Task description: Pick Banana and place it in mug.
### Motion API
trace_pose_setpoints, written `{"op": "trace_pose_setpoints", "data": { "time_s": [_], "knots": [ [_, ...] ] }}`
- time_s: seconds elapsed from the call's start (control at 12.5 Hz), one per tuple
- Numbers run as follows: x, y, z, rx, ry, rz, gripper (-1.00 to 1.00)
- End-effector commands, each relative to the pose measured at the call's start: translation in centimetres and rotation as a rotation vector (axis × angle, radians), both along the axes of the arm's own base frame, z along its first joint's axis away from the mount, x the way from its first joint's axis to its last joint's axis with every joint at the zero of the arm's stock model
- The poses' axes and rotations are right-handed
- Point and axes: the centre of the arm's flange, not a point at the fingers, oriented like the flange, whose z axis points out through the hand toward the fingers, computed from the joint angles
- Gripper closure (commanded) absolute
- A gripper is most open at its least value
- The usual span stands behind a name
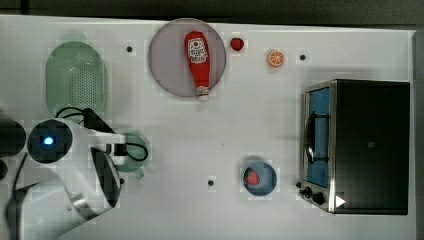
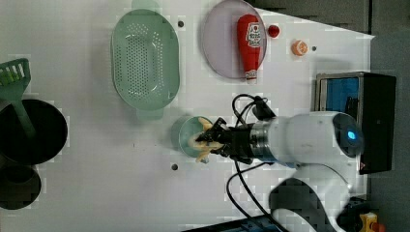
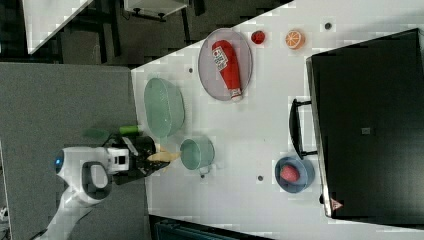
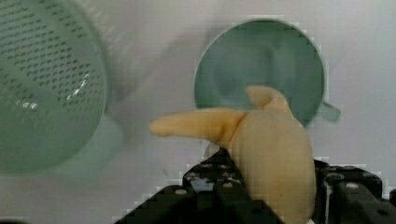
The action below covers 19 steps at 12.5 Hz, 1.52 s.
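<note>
My gripper [image 2: 209, 140] is shut on the pale yellow banana [image 4: 268, 156], holding it in the air. In the wrist view the banana's tip overlaps the rim of the small teal-green mug [image 4: 261, 65], which is empty. In the left view the banana [image 2: 202, 141] hangs over the mug [image 2: 188, 131], at the side nearer the arm. In the right view the banana [image 3: 163, 156] is just to the left of the mug [image 3: 196, 152]. In the top view my gripper [image 1: 120, 150] covers part of the mug [image 1: 136, 165].
A large green colander [image 1: 76, 80] lies close beside the mug. A grey plate [image 1: 172, 70] carries a ketchup bottle [image 1: 198, 60]. A strawberry [image 1: 237, 44], an orange slice [image 1: 275, 58], a blue bowl [image 1: 267, 172] and a toaster oven [image 1: 365, 145] stand farther off.
</note>
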Motion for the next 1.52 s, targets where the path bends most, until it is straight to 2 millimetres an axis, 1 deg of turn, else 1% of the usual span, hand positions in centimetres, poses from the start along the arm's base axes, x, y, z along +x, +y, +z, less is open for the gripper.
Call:
{"op": "trace_pose_setpoints", "data": {
  "time_s": [0.08, 0.24, 0.32, 0.4, 0.48, 0.56, 0.72, 0.8, 0.88, 0.96, 1.12, 1.2, 1.36, 1.44, 1.52],
  "knots": [
    [0.3, -1.6, -2.5, -0.022, -0.040, -0.040, 0.26],
    [0.3, -2.3, -4.0, -0.026, -0.051, -0.050, 0.26],
    [0.0, -2.4, -4.8, -0.024, -0.042, -0.051, 0.18],
    [-0.3, -2.6, -5.7, -0.025, -0.030, -0.053, -0.02],
    [-0.3, -2.5, -6.1, -0.016, -0.037, -0.056, -0.24],
    [-0.1, -2.3, -6.0, -0.001, -0.059, -0.056, -0.46],
    [-0.1, -2.4, -5.9, -0.002, -0.061, -0.059, -0.91],
    [0.0, -2.5, -5.6, -0.002, -0.069, -0.060, -1.00],
    [0.3, -2.6, -4.7, -0.001, -0.086, -0.064, -1.00],
    [0.7, -2.9, -3.5, -0.002, -0.110, -0.071, -1.00],
    [1.7, -4.2, 0.4, -0.017, -0.165, -0.094, -1.00],
    [2.1, -4.9, 2.8, -0.037, -0.179, -0.104, -1.00],
    [2.5, -6.2, 8.5, -0.087, -0.181, -0.124, -1.00],
    [2.5, -7.1, 11.5, -0.113, -0.173, -0.141, -1.00],
    [2.5, -8.5, 14.3, -0.137, -0.157, -0.169, -1.00]
  ]
}}
